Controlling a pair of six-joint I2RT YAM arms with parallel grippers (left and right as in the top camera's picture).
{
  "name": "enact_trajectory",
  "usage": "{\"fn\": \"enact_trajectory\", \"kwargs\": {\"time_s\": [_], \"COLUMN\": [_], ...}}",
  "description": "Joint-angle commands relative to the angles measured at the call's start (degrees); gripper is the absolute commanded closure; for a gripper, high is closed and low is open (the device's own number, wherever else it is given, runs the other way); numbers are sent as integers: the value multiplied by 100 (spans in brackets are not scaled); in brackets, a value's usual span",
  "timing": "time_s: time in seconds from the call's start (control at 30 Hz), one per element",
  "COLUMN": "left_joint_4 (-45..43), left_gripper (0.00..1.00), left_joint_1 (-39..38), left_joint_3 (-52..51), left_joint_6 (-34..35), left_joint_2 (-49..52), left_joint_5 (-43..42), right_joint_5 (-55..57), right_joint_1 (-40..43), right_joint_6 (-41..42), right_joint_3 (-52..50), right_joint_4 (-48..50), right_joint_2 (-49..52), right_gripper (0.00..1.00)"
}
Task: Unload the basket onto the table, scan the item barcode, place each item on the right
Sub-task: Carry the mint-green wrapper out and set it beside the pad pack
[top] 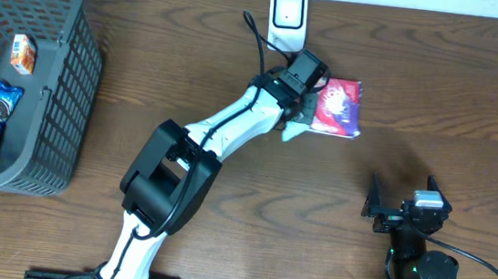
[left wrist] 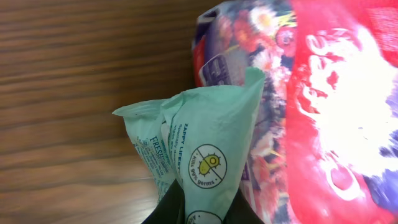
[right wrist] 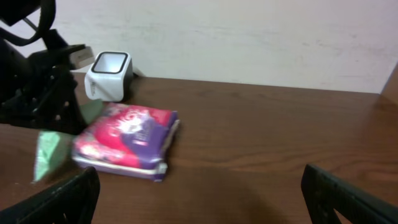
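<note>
The table (top: 437,93) was dark brown wood with a visible grain and a low, smooth sheen. At its left edge the basket (top: 63,76) was a lattice of grey matt plastic. By the far edge the scanner (top: 287,15) had a smooth white plastic shell, slightly glossy. The red-and-purple pack (top: 339,107) was wrapped in shiny plastic film that caught glare. The mint-green packet (left wrist: 211,143) was thin, creased film, softly glossy.

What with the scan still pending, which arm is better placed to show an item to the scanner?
Left: its claw is shut on the green pouch near the scanner; the right claw sits open, farther away.
</note>
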State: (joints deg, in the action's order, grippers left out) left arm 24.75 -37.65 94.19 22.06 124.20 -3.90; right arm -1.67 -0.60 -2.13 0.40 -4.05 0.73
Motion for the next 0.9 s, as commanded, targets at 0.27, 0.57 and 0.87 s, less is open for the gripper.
{"fn": "enact_trajectory", "kwargs": {"time_s": [0.27, 0.57, 0.87], "left_joint_4": [269, 424, 516], "left_gripper": [89, 36, 37], "left_joint_1": [98, 127, 708], "left_joint_3": [31, 35, 245], "left_joint_6": [-291, -568, -811], "left_joint_2": [-173, -258, -1969], "left_joint_5": [1657, 1902, 1902], "right_joint_5": [4, 4, 4], "right_joint_1": [-13, -15, -15], "right_joint_6": [-9, -9, -9], "right_joint_3": [-9, -9, -9], "right_joint_4": [-22, -22, -22], "right_joint_2": [-24, -24, -24], "right_gripper": [1, 1, 1]}}
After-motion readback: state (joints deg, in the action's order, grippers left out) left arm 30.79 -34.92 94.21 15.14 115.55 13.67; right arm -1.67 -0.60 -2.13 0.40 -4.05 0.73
